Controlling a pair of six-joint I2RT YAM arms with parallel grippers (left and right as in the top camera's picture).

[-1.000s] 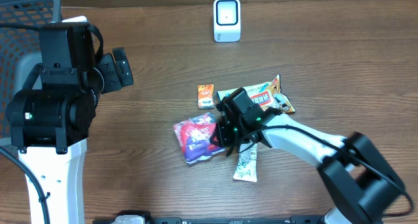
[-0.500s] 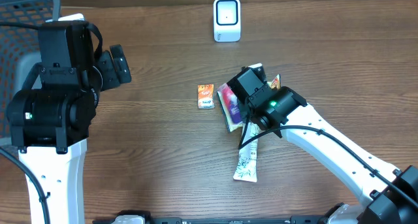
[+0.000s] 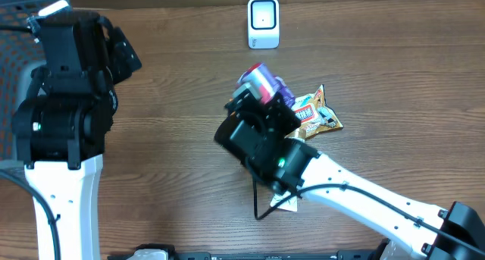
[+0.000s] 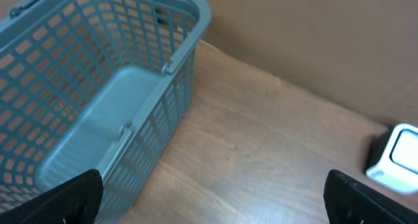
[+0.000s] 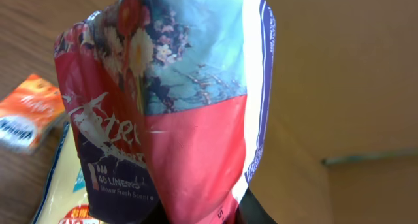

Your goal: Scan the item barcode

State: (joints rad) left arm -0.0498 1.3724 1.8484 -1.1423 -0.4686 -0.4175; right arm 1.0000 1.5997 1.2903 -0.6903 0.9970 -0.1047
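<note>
R claw is clenched on the pouch. I've got it gripped by its lower end, up off the tabletop, w/ the upper end tipped toward the far edge. From overhead the pouch sits between the scanner and the snack pkt, apart from the scanner but overlapping the pkt. The scanner is white and stands at the far edge, approx mid-width.

On the R wrist cam the pouch fills most of the view: red lower panel, floral blue/red upper part, white and purple strip down one side, small print reading "40 LINERS". An orange pkt lies flat on the wood below it; overhead, the arm hides that one. A bit of a white-green sachet pokes out from under the R arm nr the near edge.

L claw is released, fingers wide apart, hovering nr the far-left corner beside the teal basket.
</note>
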